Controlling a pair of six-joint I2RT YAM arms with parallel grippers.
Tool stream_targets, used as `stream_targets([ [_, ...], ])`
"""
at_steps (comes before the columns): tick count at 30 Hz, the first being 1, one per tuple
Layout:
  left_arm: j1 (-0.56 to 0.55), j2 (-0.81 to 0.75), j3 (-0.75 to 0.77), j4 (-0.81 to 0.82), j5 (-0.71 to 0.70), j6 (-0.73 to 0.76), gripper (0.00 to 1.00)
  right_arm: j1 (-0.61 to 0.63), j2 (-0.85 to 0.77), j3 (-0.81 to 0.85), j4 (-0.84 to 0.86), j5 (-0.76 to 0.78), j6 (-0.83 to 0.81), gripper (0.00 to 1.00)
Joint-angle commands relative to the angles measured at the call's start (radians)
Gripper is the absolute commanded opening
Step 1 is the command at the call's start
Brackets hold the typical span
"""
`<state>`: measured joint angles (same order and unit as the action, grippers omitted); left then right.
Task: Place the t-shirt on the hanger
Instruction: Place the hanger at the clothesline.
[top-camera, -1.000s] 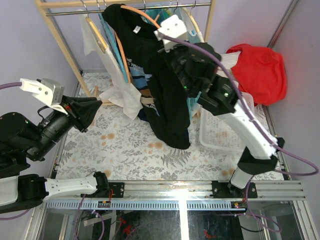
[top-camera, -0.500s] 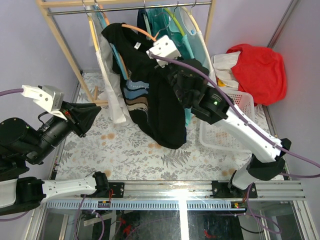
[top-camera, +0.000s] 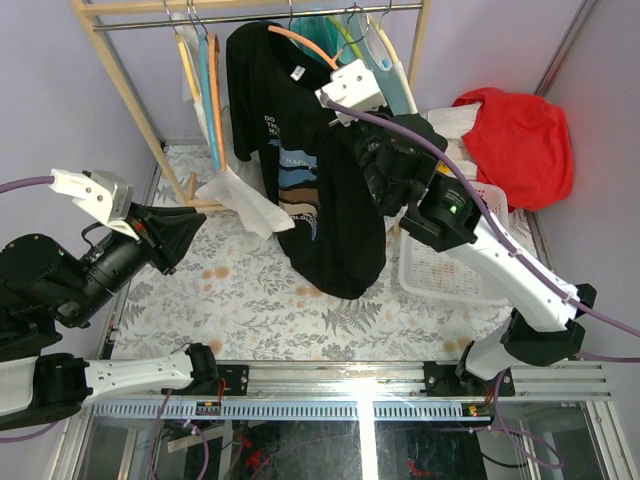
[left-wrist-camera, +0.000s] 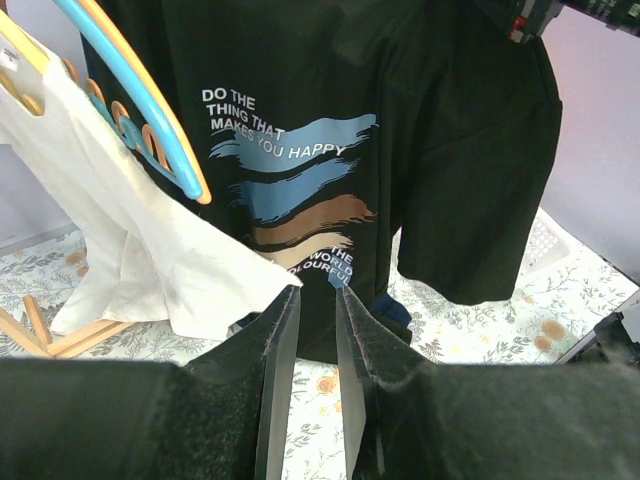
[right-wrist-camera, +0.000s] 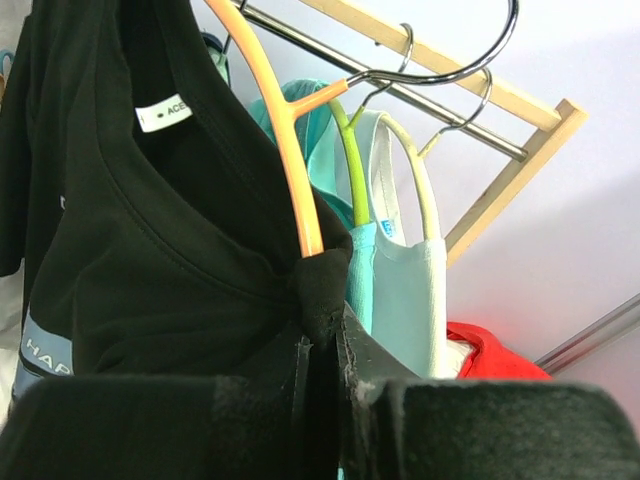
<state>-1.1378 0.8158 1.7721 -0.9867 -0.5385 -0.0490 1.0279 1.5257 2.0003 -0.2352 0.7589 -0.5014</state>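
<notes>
The black t-shirt with white lettering and a blue and brown graphic hangs on the thin orange hanger up at the wooden rail. My right gripper is shut on a fold of the shirt's shoulder at the hanger's arm; in the right wrist view the gripper pinches black cloth just under the orange hanger, whose silver hook curves across the rail. My left gripper is high at the left, slightly open and empty. In the left wrist view it faces the t-shirt.
The wooden rack stands at the back with a blue hanger, yellow hangers and teal shirts. A white garment droops beside the black shirt. A white basket and red cloth lie to the right.
My right arm has swung the hanger and shirt left, then back right and up to the rail. The shirt now hangs straighter and the white garment has shifted. The left arm barely moved.
</notes>
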Motion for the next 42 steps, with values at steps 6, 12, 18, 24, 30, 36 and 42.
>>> stream_targets([
  [6,0.005,0.005,-0.007,0.047,0.027,-0.015,0.20,0.005,0.236,0.288,0.043,0.065,-0.158,0.00],
  [12,0.005,-0.026,-0.035,0.064,0.046,-0.016,0.20,0.005,0.403,0.458,0.027,0.084,-0.215,0.00],
  [18,0.005,-0.061,-0.069,0.075,0.067,-0.027,0.20,0.005,0.429,0.468,0.062,0.095,-0.230,0.00],
  [24,0.006,-0.060,-0.085,0.083,0.082,-0.028,0.19,0.001,0.489,0.537,0.098,0.032,-0.253,0.00],
  [30,0.005,-0.073,-0.109,0.096,0.098,-0.037,0.19,-0.055,0.473,0.480,0.215,-0.153,-0.196,0.00],
  [36,0.006,-0.113,-0.162,0.134,0.092,-0.032,0.19,-0.112,0.473,0.481,0.228,-0.308,-0.081,0.00],
  [42,0.004,-0.133,-0.182,0.143,0.096,-0.035,0.19,-0.128,0.503,0.479,0.284,-0.354,-0.084,0.00],
])
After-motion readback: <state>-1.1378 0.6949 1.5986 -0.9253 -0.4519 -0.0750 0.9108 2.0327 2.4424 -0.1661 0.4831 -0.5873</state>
